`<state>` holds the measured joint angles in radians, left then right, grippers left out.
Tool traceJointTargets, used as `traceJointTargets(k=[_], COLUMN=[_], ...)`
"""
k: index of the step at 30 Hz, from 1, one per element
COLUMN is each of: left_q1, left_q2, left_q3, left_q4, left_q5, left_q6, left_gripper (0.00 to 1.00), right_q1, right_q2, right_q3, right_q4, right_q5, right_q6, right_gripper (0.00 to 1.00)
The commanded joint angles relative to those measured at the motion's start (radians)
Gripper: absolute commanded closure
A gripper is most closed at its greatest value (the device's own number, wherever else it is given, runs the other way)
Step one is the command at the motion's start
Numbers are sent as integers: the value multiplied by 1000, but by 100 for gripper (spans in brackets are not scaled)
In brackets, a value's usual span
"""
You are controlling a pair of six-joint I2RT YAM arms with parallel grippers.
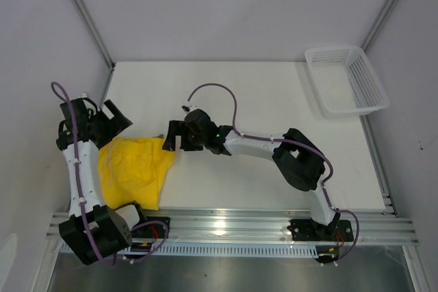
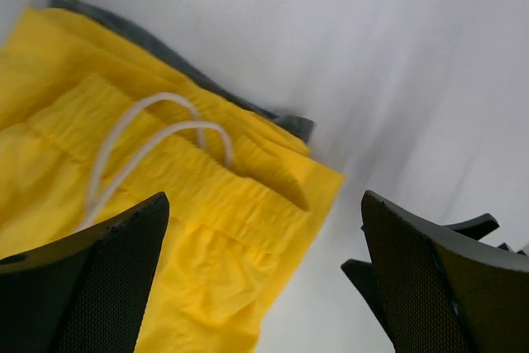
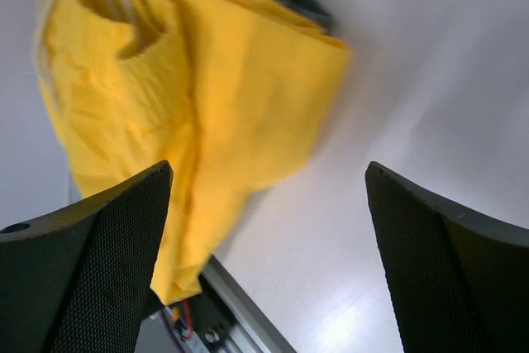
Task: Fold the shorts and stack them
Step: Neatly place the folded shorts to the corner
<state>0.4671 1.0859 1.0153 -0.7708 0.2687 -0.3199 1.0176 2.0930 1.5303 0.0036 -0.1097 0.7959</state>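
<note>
my left fingers spread wide, empty | my right fingers likewise | yellow shorts folded atop grey shorts, forming the stack

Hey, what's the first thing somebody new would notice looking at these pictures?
The bright yellow shorts, lying at the near left of the white table, with the dark grey shorts peeking out from underneath. The left arm and right arm flank the pile, jaws wide open and empty. A white mesh basket sits at the far right corner.
</note>
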Motion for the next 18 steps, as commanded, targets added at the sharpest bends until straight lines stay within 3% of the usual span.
traceJointTargets(k=[1, 6, 10, 13, 18], left_q1=[-164, -395, -676, -825, -933], left_q2=[-70, -168, -254, -279, -322], left_q3=[-1, -70, -141, -188, -276], left_q4=[109, 229, 317, 352, 390], left_q5=[27, -92, -332, -466, -569], left_q6=[-95, -209, -242, -242, -188], left_gripper=[1, 1, 1, 1, 1], right_q1=[-66, -120, -146, -171, -174], right_q2=[-194, -416, -695, -897, -1200], right_q3=[-79, -212, -379, -528, -734], right_q4=[-49, -129, -137, -113, -119], right_q5=[148, 306, 455, 516, 599], right_q6=[-87, -204, -294, -360, -454], right_gripper=[0, 1, 0, 1, 0])
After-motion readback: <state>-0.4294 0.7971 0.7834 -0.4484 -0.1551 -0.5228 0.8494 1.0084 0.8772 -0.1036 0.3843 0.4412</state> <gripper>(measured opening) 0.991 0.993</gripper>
